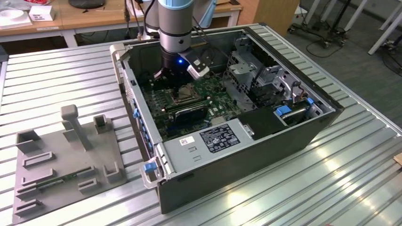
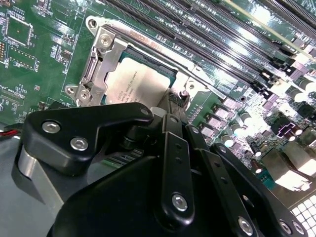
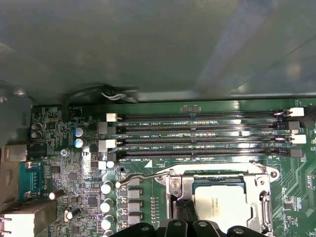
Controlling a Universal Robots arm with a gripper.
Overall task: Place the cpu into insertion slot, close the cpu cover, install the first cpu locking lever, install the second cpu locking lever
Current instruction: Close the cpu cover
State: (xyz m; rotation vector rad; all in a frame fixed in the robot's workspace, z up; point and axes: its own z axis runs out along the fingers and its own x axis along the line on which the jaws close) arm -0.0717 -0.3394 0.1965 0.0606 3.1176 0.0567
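The cpu point(image 2: 132, 85) lies flat in the insertion slot point(image 2: 94, 74) on the green board, its dull silver top point(image 3: 223, 203) showing. The silver cpu cover point(image 2: 106, 52) is down around it, seen too as a frame point(image 3: 181, 187) in the first wrist view. A thin wire locking lever point(image 3: 143, 177) runs along the socket's edge next to the memory slots point(image 2: 197, 74); I cannot tell whether it is latched. My gripper point(image 3: 183, 213) hangs just over the socket's edge, fingers close together with nothing between them. In the exterior view the gripper point(image 1: 178, 71) is inside the open case above the socket point(image 1: 186, 94).
Long black memory slots point(image 3: 197, 133) lie beside the socket, and capacitors point(image 3: 106, 187) stand near the lever's end. The case walls point(image 1: 129, 89), a drive cage point(image 1: 251, 70) and the power supply box point(image 1: 217, 136) hem in the board. A grey fixture plate point(image 1: 63, 160) lies on the table.
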